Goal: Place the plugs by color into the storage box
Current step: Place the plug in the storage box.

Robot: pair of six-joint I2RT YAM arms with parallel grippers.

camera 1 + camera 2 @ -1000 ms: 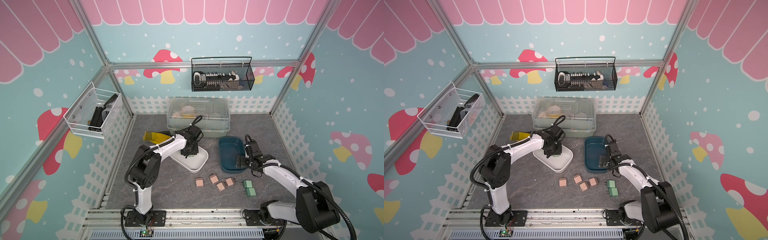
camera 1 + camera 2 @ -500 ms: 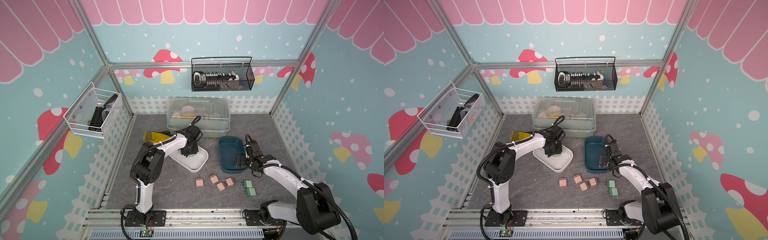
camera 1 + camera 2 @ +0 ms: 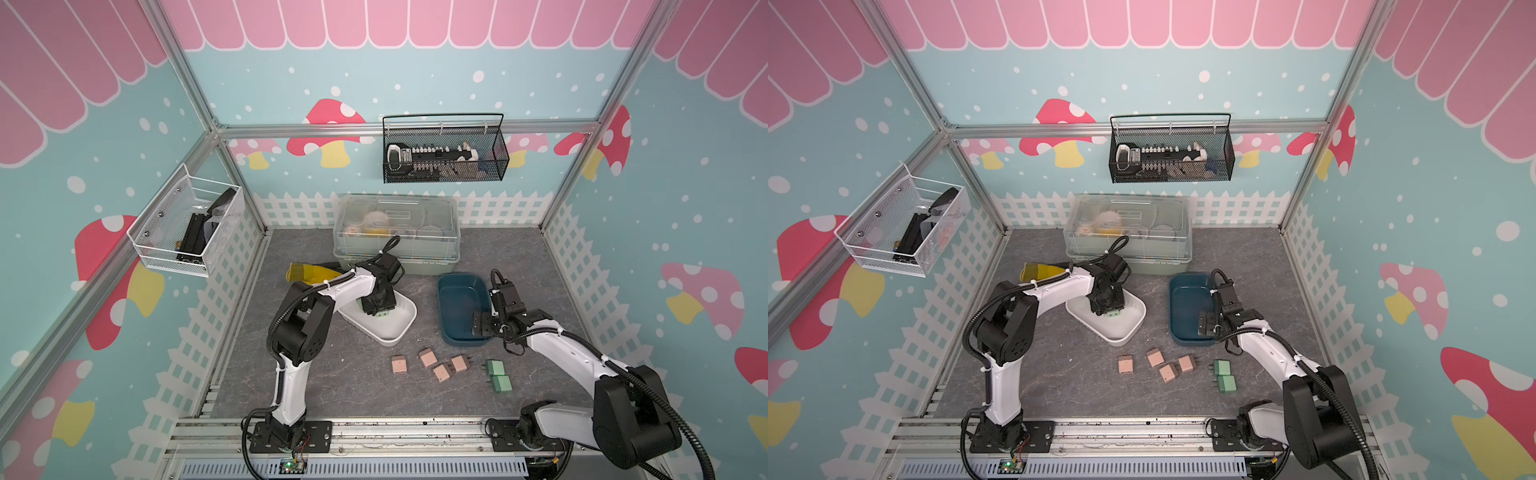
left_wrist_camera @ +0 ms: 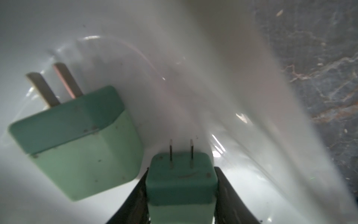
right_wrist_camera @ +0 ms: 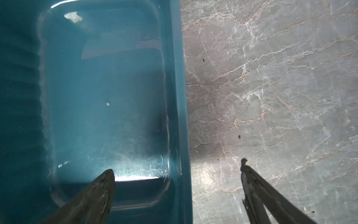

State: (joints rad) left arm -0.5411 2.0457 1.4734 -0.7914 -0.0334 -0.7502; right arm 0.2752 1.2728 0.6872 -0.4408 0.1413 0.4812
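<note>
white tub [image 3: 401,332]: tight, left pincer [image 4: 181,172] was down in it with a held green plug [image 4: 180,186] between its fingers, loose green plug [image 4: 77,147] just beside
teal tub [image 5: 96,97]: bare inside, but right pincer [image 5: 176,166] straddled one wall, jaws wide
gap between tubs: open strip of worktop [image 3: 424,286]
front: four pink plugs [image 3: 432,365] bunched, green pair [image 3: 496,376] near them, free worktop toward the left arm's side
back: lidded box [image 3: 397,232] walled it off

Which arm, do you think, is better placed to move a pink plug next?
Probably right: the right gripper is open and empty at the teal tub, while the left gripper holds a green plug inside the white tub.
</note>
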